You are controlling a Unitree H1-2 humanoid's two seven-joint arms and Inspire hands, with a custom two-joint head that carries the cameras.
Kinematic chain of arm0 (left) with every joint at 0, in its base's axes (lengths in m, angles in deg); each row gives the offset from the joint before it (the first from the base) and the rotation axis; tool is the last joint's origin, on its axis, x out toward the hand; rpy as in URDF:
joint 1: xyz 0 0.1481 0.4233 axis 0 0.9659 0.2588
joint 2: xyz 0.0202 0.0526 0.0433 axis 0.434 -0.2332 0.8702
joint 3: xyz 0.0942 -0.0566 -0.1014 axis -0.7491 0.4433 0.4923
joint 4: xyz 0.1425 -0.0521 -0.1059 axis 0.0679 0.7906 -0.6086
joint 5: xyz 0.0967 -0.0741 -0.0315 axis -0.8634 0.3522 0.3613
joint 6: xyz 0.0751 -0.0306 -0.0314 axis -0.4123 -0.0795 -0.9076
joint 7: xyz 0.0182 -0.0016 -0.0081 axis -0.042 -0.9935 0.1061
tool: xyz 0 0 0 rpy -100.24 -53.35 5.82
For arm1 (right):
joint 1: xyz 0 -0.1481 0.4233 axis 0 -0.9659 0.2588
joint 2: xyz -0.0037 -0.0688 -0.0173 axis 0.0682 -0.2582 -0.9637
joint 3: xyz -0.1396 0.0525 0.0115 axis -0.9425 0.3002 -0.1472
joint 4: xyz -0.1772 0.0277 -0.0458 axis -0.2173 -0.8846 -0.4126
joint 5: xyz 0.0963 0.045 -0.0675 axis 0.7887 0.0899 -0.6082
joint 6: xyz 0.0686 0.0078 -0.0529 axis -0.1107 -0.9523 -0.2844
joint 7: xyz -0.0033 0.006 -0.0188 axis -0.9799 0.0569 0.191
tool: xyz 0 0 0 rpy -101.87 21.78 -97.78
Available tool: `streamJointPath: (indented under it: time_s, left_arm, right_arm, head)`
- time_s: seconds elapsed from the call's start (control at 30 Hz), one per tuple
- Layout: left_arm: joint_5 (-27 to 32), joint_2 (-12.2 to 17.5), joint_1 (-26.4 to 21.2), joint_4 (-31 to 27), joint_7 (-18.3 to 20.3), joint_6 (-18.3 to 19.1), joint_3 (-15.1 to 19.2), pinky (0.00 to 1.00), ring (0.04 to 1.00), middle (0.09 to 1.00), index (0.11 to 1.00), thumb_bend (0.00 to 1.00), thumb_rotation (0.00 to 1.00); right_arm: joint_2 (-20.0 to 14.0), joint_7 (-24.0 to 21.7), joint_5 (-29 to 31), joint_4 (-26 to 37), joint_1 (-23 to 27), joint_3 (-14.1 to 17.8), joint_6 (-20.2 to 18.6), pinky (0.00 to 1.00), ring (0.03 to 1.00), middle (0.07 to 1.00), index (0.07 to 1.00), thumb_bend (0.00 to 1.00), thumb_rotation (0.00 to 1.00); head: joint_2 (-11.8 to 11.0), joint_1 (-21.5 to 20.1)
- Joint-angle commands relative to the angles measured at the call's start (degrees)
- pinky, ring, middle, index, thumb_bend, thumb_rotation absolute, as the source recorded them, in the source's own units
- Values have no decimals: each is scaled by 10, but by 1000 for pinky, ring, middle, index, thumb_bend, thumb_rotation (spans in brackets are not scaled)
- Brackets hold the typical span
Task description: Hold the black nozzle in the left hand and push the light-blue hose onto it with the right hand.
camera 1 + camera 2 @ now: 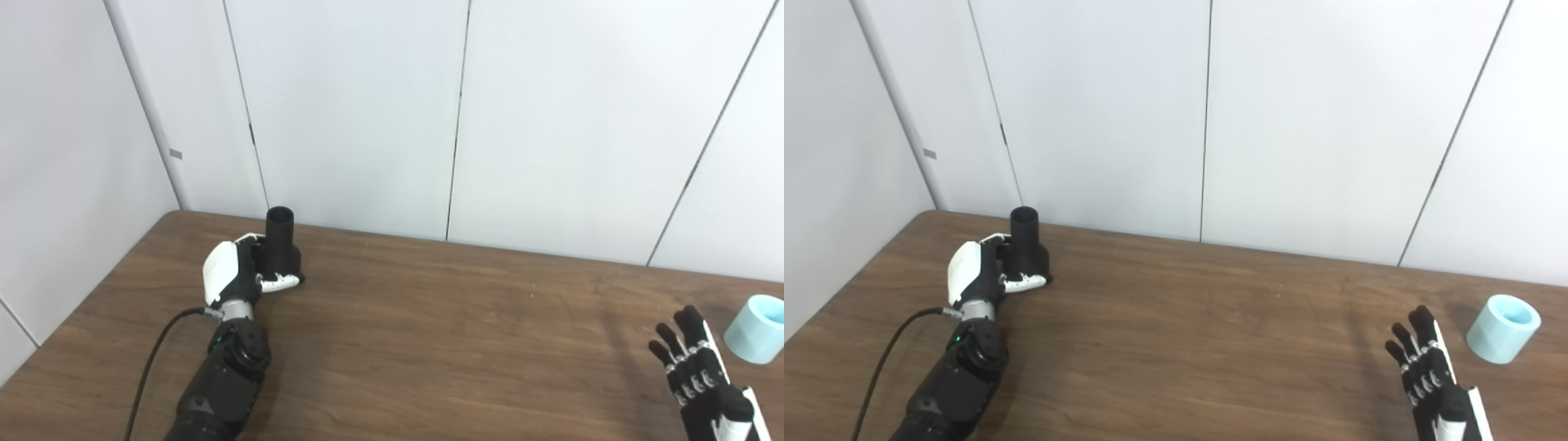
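nozzle: black nozzle (1026,245) stands upright on the worktop (1200,343) at far left, narrow open neck up, wider base down
left hand: left hand (983,269) is wrapped around the nozzle's wide base, fingers closed on it; nozzle base looks to touch the worktop
hose: light-blue hose (1503,329) is a short stub of tube, tilted, open end up toward camera, at far right on the worktop, well apart from the nozzle
right hand: right hand (1433,373) is spread, holds nothing, fingers pointing away, just beside the hose but apart from it
nozzle handling: looks like rigid moulded plastic, light, smooth; grip on the fat base is right, leaves the neck free for the hose
hose handling: looks light, thick-walled, probably a bit soft; smooth round side may roll or tip when touched
where to grab hose: around the mid side wall, keep the open end clear for the neck
risk: squeezing too hard may oval the bore and jam the fit
stage: nozzle held, hose not yet picked up
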Motion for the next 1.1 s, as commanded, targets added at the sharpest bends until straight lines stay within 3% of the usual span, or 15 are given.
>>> streamJointPath:
  time_s: [0.0,0.17,0.47,0.83,1.07]
  left_arm:
    - [-9,-4,14,3,37,-10,-28,933,694,626,486,516,62]
    - [-12,8,17,5,69,-12,-59,969,728,641,485,518,62]
    - [7,26,20,4,178,9,-102,1000,881,748,482,519,71]
    - [6,27,27,-10,203,-9,-140,1000,909,768,481,520,72]
    - [-2,24,42,-35,218,-16,-181,1000,912,758,480,520,70]
  right_arm:
    - [16,3,4,-22,-40,-7,-5,921,963,1000,1000,724,1000]
    - [15,3,4,-22,-40,-7,-6,922,963,1000,1000,724,1000]
    - [13,3,7,-16,-40,-4,-14,921,964,1000,1000,723,1000]
    - [13,4,8,-13,-40,-4,-19,919,961,1000,1000,720,1000]
    - [14,4,8,-8,-40,-4,-22,918,961,1000,1000,721,1000]
  head:
    - [1,1]
    - [2,0]
    - [7,1]
    - [10,1]
    - [15,-4]
